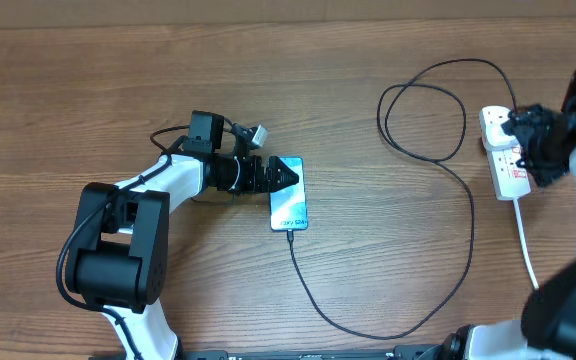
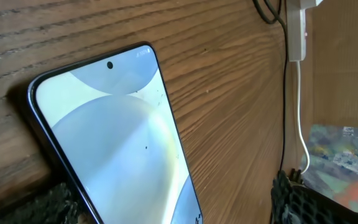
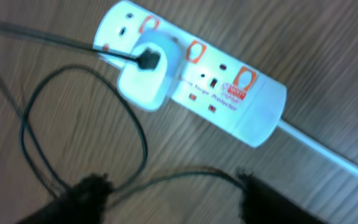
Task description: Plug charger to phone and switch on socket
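Note:
The phone [image 1: 289, 200] lies flat on the wooden table with its cyan screen up. The charger's thin black cable [image 1: 468, 230] is plugged into the phone's near end, runs right and loops back to a white adapter [image 3: 148, 71]. The adapter sits in the white socket [image 1: 506, 170], whose orange switches show in the right wrist view [image 3: 229, 87]. My left gripper [image 1: 286, 175] is open over the phone's far end; its fingers [image 2: 173, 208] straddle the phone [image 2: 117, 143]. My right gripper [image 1: 530, 140] hovers over the socket, open and empty [image 3: 173, 199], with cable below it.
The socket's thick white cord [image 1: 526, 240] runs toward the front right edge. The cable loop [image 1: 423, 110] lies left of the socket. The socket and cord also show far off in the left wrist view [image 2: 297, 37]. Bare wood lies at the back left.

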{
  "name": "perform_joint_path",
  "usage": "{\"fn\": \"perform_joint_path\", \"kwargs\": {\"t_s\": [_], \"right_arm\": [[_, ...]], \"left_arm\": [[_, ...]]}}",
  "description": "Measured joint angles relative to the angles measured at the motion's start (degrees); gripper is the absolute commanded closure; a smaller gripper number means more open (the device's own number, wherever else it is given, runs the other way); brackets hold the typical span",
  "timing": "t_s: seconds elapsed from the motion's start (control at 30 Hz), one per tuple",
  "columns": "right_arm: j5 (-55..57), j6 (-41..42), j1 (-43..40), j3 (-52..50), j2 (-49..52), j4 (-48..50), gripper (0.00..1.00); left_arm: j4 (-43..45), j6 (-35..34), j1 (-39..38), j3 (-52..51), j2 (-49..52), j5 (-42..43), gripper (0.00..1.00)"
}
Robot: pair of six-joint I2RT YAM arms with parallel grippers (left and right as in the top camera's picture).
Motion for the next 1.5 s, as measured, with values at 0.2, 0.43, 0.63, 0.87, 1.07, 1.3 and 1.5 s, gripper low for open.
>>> {"fn": "perform_joint_path", "kwargs": {"t_s": [0.2,0.43,0.63,0.87,1.07,1.3,1.5], "right_arm": [[0.1,-0.1,-0.7,4.4,6.3,-0.9,0.86],[0.2,-0.4,-4.7,4.6,6.5,0.8,0.91],[0.0,-0.4,-7.1,4.9,7.8,1.0,0.92],[-2.1,-0.4,-7.2,4.9,12.1,2.3,0.92],[-2.9,-0.4,-7.2,4.9,15.4,5.4,0.92],[-5.6,-0.4,-7.2,4.9,19.1,10.0,0.92],[-7.2,-0.4,-7.3,4.9,20.7,11.7,0.93]], "left_arm": [[-1.7,0.0,0.0,0.5,-0.2,-1.1,0.00],[-2.8,0.1,0.0,0.7,-0.5,-2.3,0.00],[-3.0,0.1,0.0,0.7,-0.6,-2.6,0.00],[-3.1,0.1,0.0,0.7,-0.6,-2.8,0.00],[-3.1,0.1,0.0,0.7,-0.6,-2.8,0.00],[-3.3,-0.2,0.0,0.8,-0.7,-3.0,0.00],[-3.7,-1.5,0.0,1.0,-0.7,-3.5,0.00]]}}
